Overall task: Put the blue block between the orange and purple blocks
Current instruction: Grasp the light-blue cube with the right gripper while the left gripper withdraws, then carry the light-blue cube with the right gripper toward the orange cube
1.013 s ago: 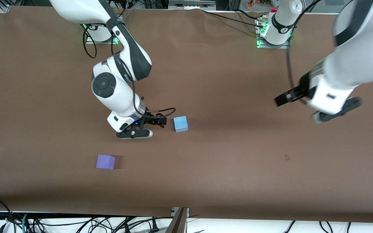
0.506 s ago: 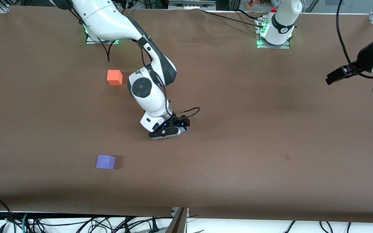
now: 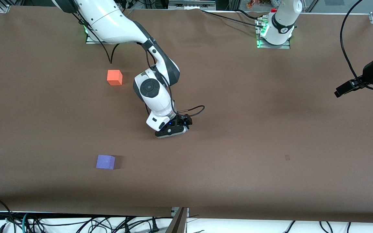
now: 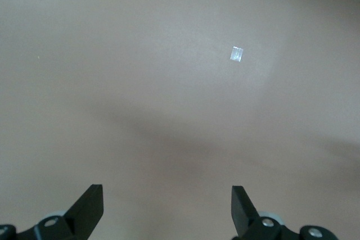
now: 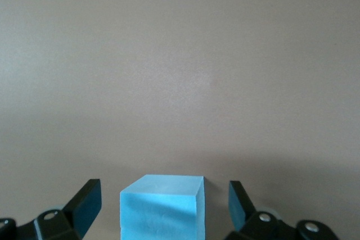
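While the right gripper (image 3: 173, 129) sits low over the middle of the table (image 3: 238, 145), its fingers (image 5: 84, 203) stand spread wide, the blue block (image 5: 162, 206) on the table between them, untouched by either. Orange block (image 3: 114, 77) rests toward the right arm's end, the purple block (image 3: 105, 161) nearer the front camera. Left gripper (image 4: 167, 209) waits, spread wide above bare table at its own end.
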Controlling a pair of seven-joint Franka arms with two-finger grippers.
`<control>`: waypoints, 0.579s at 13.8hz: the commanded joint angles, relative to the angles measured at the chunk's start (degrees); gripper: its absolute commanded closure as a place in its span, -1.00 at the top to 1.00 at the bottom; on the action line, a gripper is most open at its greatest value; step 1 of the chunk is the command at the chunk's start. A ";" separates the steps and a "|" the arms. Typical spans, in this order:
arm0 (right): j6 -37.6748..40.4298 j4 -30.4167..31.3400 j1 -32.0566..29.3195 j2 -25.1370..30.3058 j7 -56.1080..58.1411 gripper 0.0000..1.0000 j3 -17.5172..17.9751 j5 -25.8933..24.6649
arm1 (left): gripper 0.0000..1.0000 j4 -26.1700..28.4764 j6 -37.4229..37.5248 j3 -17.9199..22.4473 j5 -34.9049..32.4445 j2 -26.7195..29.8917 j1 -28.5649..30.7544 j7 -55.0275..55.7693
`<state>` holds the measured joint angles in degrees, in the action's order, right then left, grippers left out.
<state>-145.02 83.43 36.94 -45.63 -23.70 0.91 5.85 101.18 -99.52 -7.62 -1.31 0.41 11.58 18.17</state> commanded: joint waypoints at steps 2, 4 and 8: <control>-0.35 -1.17 1.38 -1.13 0.41 1.00 -0.47 -1.01 | 1.00 0.43 -1.46 -0.72 -0.54 0.48 0.46 -1.03; -0.35 -1.17 1.55 -1.48 0.49 1.00 -0.47 -1.01 | 1.00 0.34 -1.38 -0.73 -0.54 0.21 0.46 -1.03; -0.26 -1.08 1.64 -1.92 0.58 1.00 -0.55 -2.84 | 1.00 0.25 -1.20 -0.81 -0.54 0.21 0.46 -1.03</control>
<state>-145.04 83.43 38.13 -46.79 -23.63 0.88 4.65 101.18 -100.23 -7.89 -1.31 0.33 11.58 18.17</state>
